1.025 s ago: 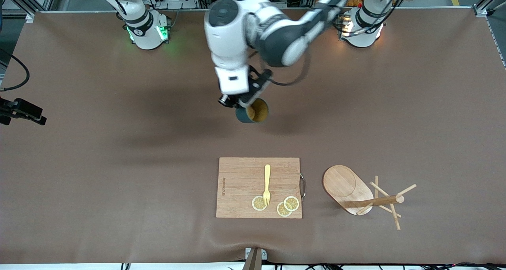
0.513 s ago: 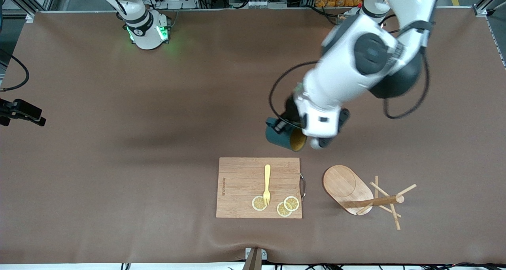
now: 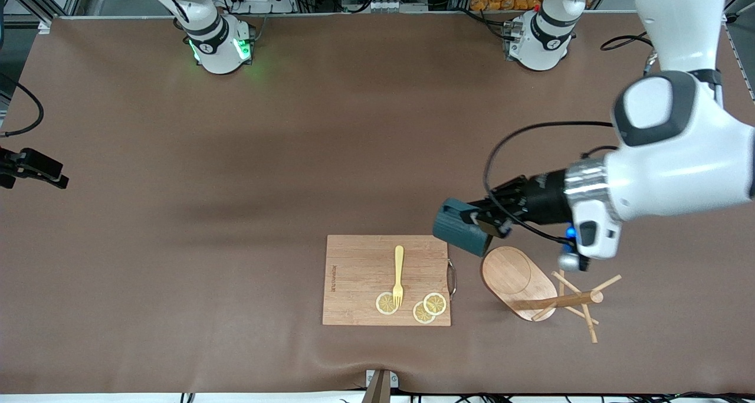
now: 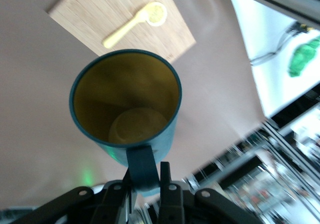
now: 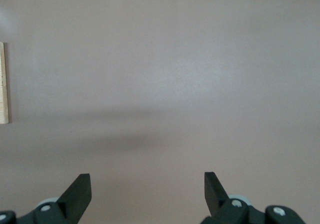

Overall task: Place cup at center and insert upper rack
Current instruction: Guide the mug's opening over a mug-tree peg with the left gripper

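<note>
The right gripper (image 5: pixel 147 189) waits high over bare table with its fingers spread wide, the cutting board (image 3: pixel 360 279) lies near the front, and the left gripper (image 3: pixel 483 219) pinches the cup (image 3: pixel 460 235) by its handle — tipped sideways in the air, just above the upper rack (image 3: pixel 534 288) standing on its base.

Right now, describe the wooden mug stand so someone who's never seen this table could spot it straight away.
Start at the rectangular wooden cutting board with the yellow fork and lemon slices. Beside it, toward the left arm's end of the table, sits the light wooden mug stand, upright on its base. Its oval base, round post and thin crossing stick pegs set it apart from the flat board.
</note>
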You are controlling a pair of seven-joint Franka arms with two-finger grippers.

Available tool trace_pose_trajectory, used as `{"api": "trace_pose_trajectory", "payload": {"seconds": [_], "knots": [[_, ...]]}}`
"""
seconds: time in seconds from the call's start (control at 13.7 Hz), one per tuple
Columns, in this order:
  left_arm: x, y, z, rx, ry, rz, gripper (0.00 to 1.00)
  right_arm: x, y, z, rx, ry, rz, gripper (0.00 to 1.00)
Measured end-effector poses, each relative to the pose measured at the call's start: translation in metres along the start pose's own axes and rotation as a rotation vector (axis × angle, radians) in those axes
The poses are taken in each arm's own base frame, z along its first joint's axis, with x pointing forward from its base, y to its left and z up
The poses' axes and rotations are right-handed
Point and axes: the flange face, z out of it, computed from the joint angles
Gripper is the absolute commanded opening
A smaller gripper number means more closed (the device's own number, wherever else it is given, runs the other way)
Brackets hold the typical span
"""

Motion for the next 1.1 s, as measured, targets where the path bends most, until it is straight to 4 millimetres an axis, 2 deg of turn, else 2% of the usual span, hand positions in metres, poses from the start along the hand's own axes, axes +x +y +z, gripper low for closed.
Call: {"api": "trace_pose_trajectory", "payload": {"seconds": [0.15, 0.66, 1.1], "knots": [[0.03, -0.009, -0.012, -0.055, -0.058, -0.003, 0.0, 0.0, 0.0, 0.0, 0.001, 0.001, 0.0, 1.0], [0.112, -0.043, -0.03, -0.171, -0.223, -0.036, 0.0, 0.0, 0.0, 0.001, 0.001, 0.001, 0.0, 1.0], [0.187, -0.087, -0.041, -0.226, -0.261, -0.054, 0.0, 0.001, 0.0, 0.002, 0.002, 0.0, 0.0, 1.0]]}}
